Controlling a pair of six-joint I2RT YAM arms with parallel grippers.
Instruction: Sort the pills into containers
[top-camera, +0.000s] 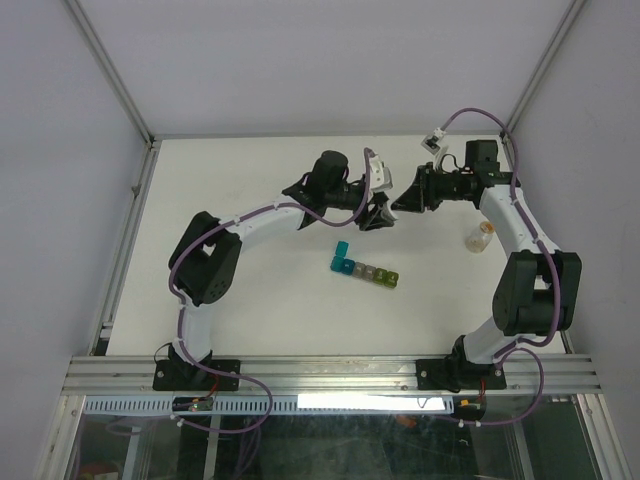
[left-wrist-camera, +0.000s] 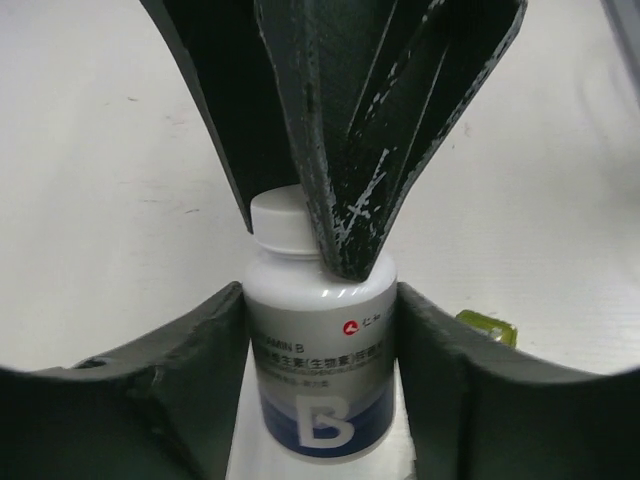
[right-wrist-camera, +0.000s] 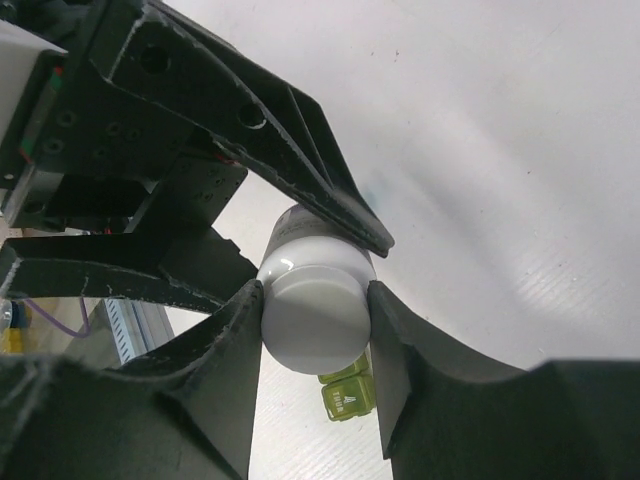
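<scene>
A white pill bottle (left-wrist-camera: 320, 370) with a blue "B" label is held in the air between both grippers. My left gripper (left-wrist-camera: 322, 300) is shut on its body. My right gripper (right-wrist-camera: 315, 300) is shut on its white cap (right-wrist-camera: 315, 335). In the top view the left gripper (top-camera: 378, 212) and right gripper (top-camera: 405, 198) meet tip to tip and hide the bottle. The containers (top-camera: 365, 268), a strip of blue, teal, grey and yellow-green cubes, lie on the table just in front, with the blue lid flipped open. The yellow-green end (right-wrist-camera: 348, 395) shows below the cap. No loose pills show.
A small clear bottle (top-camera: 481, 237) with an orange cap stands at the right, close to my right arm's forearm. White walls enclose the table's back and sides. The yellow-green cube (left-wrist-camera: 488, 328) peeks out beside my left finger.
</scene>
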